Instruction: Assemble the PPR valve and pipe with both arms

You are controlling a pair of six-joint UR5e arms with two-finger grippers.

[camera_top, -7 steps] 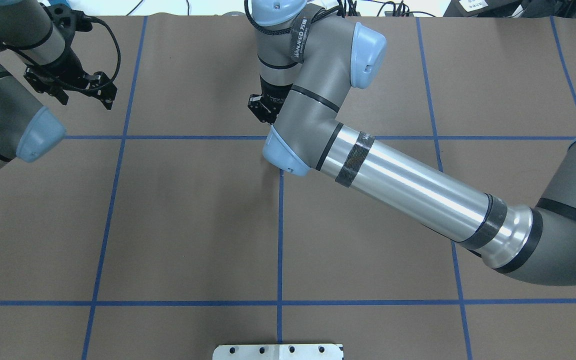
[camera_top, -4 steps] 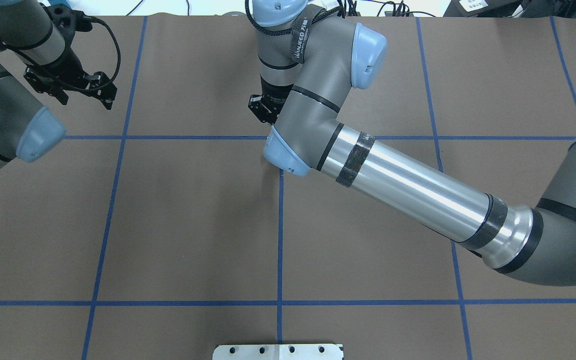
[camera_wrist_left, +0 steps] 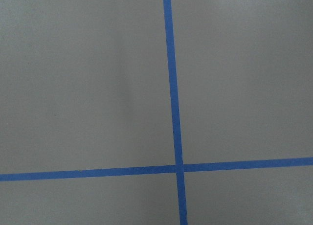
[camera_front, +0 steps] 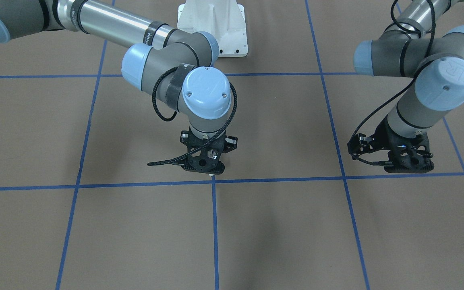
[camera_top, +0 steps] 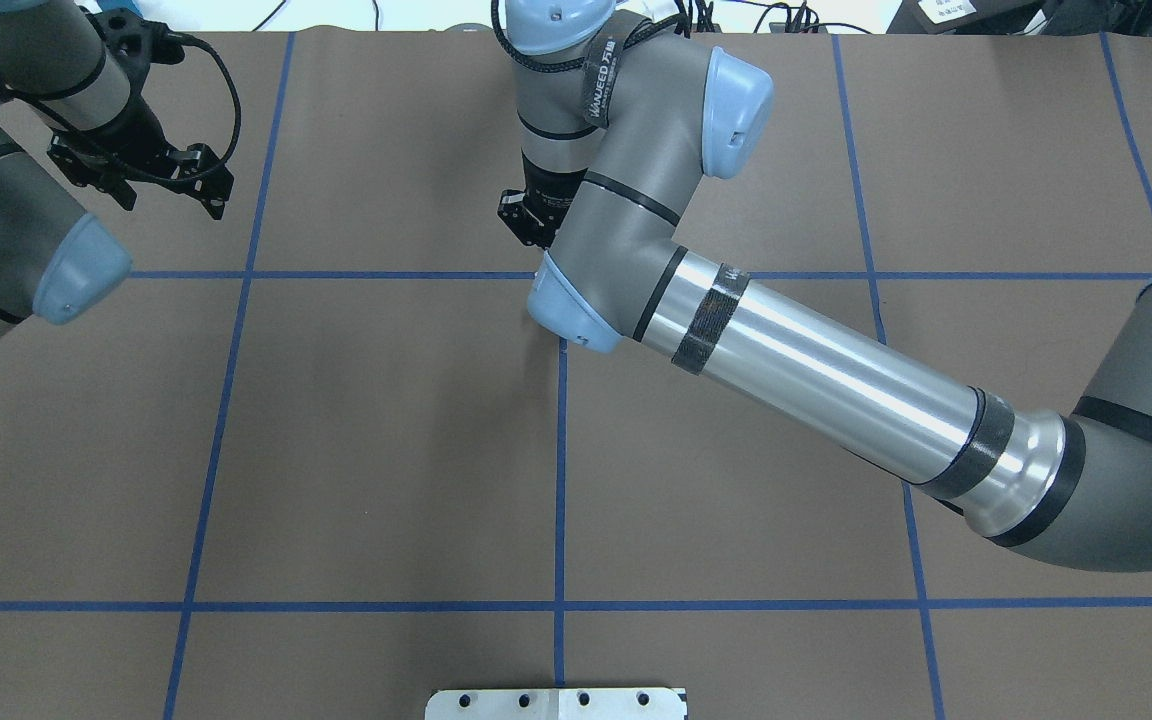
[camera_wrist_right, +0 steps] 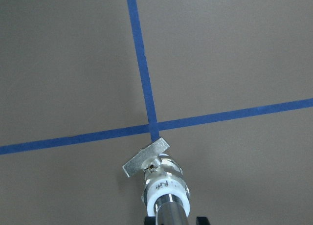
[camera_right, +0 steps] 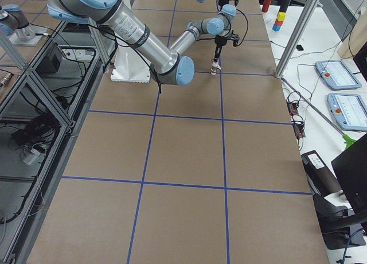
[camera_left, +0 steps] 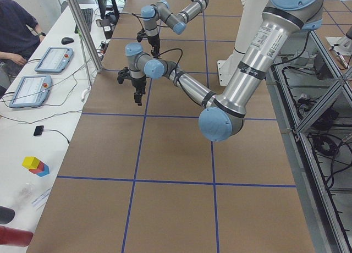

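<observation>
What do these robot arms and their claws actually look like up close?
The right arm and left arm are grey and silver tubes with light-blue round joint caps, one embossed UR. Black cables loop alongside; a black strap has pale lettering. The right gripper and left gripper are black cut-out frames.

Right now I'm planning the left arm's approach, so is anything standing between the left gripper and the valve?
Nothing visible. Between the left gripper and the valve, held out on the pipe by the right gripper, there is only bare mat with blue tape lines.
</observation>
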